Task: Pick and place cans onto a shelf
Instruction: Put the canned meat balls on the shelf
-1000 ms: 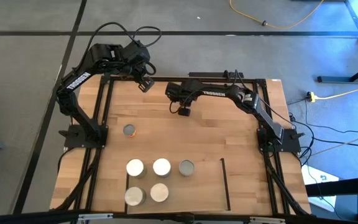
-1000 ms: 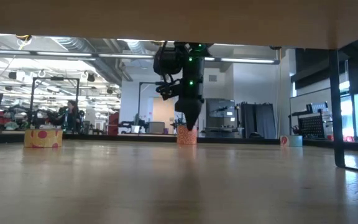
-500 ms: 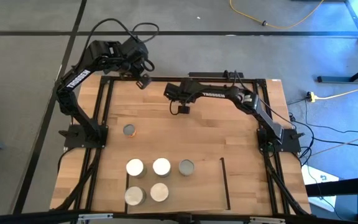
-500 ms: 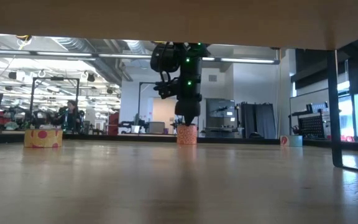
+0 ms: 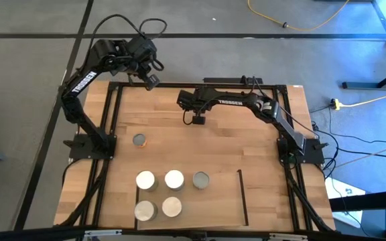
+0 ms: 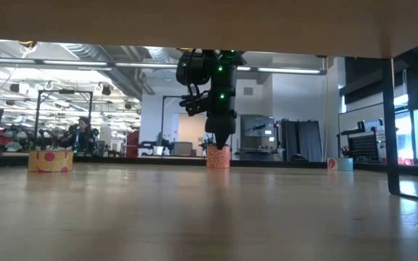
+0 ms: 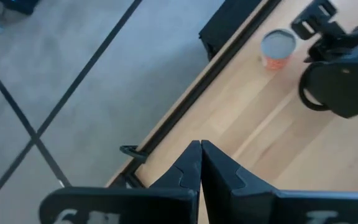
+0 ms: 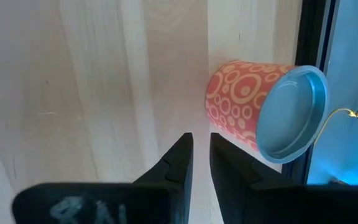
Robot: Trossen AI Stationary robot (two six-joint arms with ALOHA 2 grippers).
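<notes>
An orange can with a pale ring pattern (image 8: pixel 241 106) stands on its base on the wooden table, close to the black frame bar along the far edge (image 8: pixel 306 56). It also shows in the low view (image 6: pixel 218 156) and the left wrist view (image 7: pixel 277 50); the right arm hides it in the high view. My right gripper (image 5: pixel 196 119) (image 8: pixel 201 142) points down just short of this can, a narrow gap between its fingers and nothing in it. My left gripper (image 5: pixel 151 82) (image 7: pixel 199 148) hangs shut and empty above the table's far left edge. Several cans (image 5: pixel 173 179) stand on the shelf (image 5: pixel 223 201).
One more can (image 5: pixel 139 140) (image 6: pixel 49 161) stands alone on the table's left half. The shelf's thin black bars (image 5: pixel 243 197) rise at the near middle. Black frame rails (image 5: pixel 112 127) run along the table's sides. Bare wood lies between the right gripper and the shelf.
My left gripper has swung toward the table's far left corner, out over the frame edge, turning a little as it went. It stays shut.
</notes>
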